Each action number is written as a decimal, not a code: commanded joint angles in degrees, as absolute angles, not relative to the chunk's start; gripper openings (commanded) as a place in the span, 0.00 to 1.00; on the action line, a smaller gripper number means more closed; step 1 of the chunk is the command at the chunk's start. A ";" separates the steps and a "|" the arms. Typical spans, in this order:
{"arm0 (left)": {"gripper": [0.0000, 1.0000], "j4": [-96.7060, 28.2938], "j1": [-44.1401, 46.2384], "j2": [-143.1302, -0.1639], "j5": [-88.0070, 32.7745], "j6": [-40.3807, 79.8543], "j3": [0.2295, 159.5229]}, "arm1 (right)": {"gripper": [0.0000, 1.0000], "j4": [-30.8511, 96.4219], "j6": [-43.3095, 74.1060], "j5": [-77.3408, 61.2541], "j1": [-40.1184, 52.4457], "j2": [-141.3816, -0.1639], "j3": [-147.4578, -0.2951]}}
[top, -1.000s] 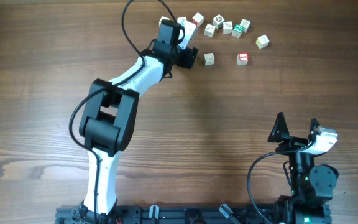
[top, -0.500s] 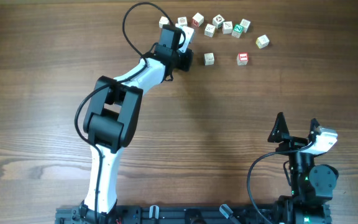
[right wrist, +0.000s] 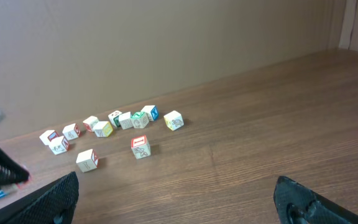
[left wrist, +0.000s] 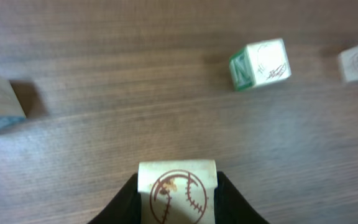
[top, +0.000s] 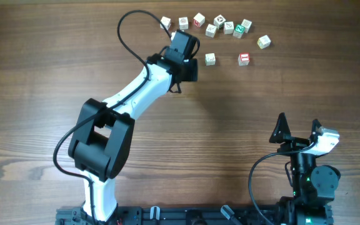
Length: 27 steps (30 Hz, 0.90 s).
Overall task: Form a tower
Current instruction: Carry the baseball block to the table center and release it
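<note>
The worktop (top: 42, 75) is brown wood with a strong grain, smooth and matt. The baseball cube (left wrist: 177, 193) is pale bare wood, its print a dull red-brown — the fingers (left wrist: 126, 202) of the left gripper (left wrist: 177, 180) look like matt black plastic. Loose cubes (top: 210, 59) near the far edge are the same pale wood with coloured prints. The left arm (top: 139, 87) has glossy white shells and matt black joints.

A line of cubes (top: 229, 27) is strung along the table's (top: 280, 94) far edge; two single cubes (top: 210, 59) are set before it; left of these, another cube (left wrist: 178, 194) is lodged in the left gripper (left wrist: 177, 179).
</note>
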<state>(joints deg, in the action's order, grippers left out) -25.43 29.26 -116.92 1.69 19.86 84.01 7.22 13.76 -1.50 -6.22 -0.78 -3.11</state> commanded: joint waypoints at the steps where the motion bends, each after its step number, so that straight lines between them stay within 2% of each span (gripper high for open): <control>1: 0.23 -21.61 29.54 -117.23 1.93 19.44 78.22 | 1.00 7.09 13.61 -2.26 -6.46 -0.43 -3.40; 5: 0.23 -18.55 30.52 -117.23 -0.38 13.91 74.94 | 1.00 7.09 13.58 -2.26 -6.46 -0.43 -3.40; 11: 0.24 -16.91 31.03 -117.38 1.52 23.38 72.27 | 1.00 7.09 13.58 -2.26 -6.46 -0.43 -3.40; 18: 0.26 -18.41 32.67 -117.99 1.58 24.86 72.10 | 1.00 7.09 13.61 -2.26 -6.46 -0.43 -3.40; 25: 0.45 -20.58 34.39 -117.99 4.97 24.45 72.10 | 1.00 7.09 13.58 -2.26 -6.46 -0.43 -3.40; 26: 0.49 -20.80 34.39 -117.99 5.69 24.45 72.10 | 1.00 7.09 13.58 -2.26 -6.46 -0.43 -3.40; 27: 0.57 -20.78 34.39 -117.97 5.69 24.43 72.10 | 1.00 7.09 13.58 -2.26 -6.46 -0.43 -3.40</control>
<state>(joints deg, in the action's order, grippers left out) -19.64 34.44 -116.95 3.73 24.01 73.34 7.25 13.76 -1.50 -6.22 -0.78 -3.11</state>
